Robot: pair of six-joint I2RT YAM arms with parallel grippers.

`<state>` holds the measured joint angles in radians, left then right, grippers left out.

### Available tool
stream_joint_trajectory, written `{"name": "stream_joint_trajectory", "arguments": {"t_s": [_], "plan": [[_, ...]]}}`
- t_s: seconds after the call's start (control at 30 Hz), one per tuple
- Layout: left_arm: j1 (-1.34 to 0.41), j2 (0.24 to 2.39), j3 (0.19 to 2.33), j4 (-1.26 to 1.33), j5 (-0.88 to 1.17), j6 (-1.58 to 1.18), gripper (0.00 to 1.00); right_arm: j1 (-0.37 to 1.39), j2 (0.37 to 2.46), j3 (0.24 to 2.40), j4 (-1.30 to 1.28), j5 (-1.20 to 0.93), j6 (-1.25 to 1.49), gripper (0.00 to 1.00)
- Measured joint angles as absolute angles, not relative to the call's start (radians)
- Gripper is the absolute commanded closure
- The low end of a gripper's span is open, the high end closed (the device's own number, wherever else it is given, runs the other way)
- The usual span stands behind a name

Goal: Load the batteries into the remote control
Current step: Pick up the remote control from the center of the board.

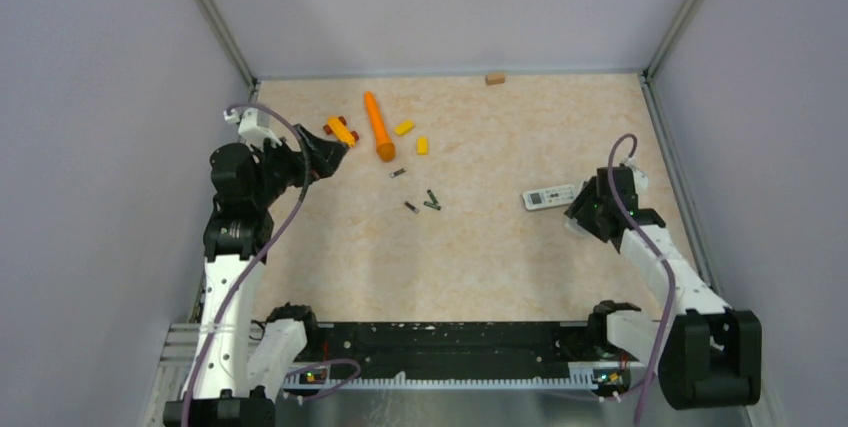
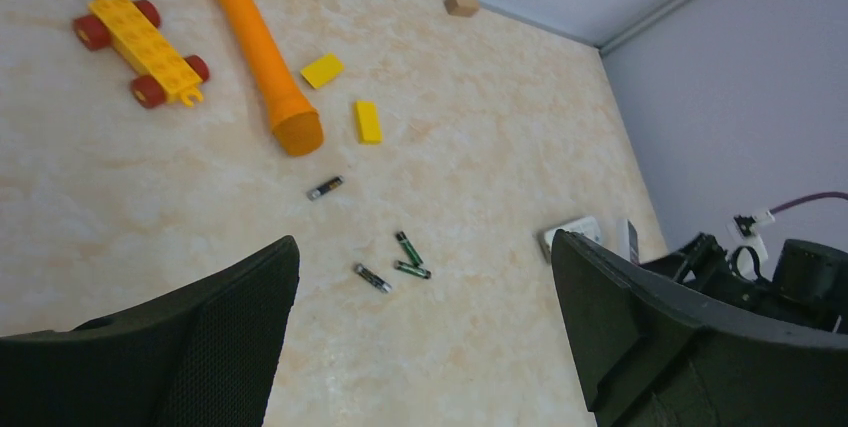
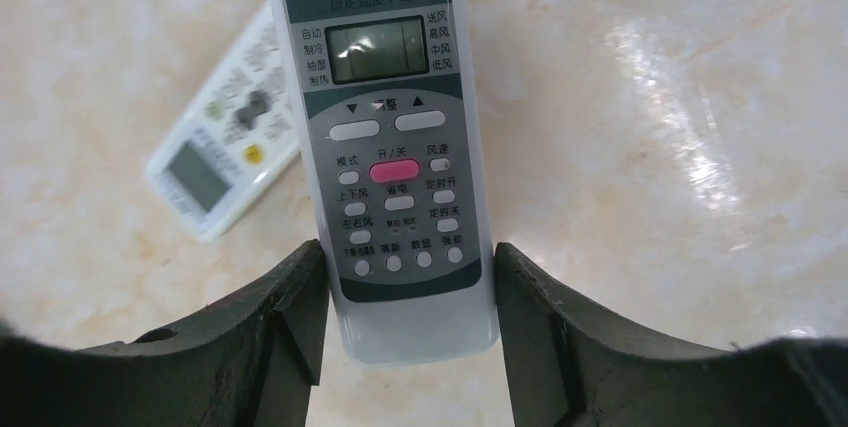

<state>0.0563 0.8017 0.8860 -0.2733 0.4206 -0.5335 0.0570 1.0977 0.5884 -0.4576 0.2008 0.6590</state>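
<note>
Now, right claw clamped on remote control, left claw wide open, batteries loose on table.

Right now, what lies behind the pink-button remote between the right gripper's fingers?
A second white remote lies on the table, one end of it covered by the pink-button remote in the right gripper. The table directly behind cannot be seen.

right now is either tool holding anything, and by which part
The right tool grips the grey-faced remote control by the side edges of its button end; the left tool is empty.
</note>
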Motion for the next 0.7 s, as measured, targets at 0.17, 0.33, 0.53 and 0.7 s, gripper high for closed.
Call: {"name": "stream_joint_trajectory", "arguments": {"t_s": [0.17,0.33,0.53,0.7], "plan": [[0.051,0.822,0.912,-0.31,0.545,-0.573,0.01,0.057,0.933,0.574,-0.447,0.036,0.696,0.72],[0.014,0.846,0.913,-0.299,0.63,-0.64,0.01,0.057,0.825,0.569,-0.414,-0.152,0.73,0.72],[-0.153,0.935,0.906,-0.226,0.636,-0.709,0.01,0.068,0.761,0.528,-0.283,-0.406,0.779,0.73],[-0.307,1.045,0.905,-0.154,0.635,-0.745,0.01,0.141,0.729,0.483,-0.104,-0.566,0.852,0.72]]}}
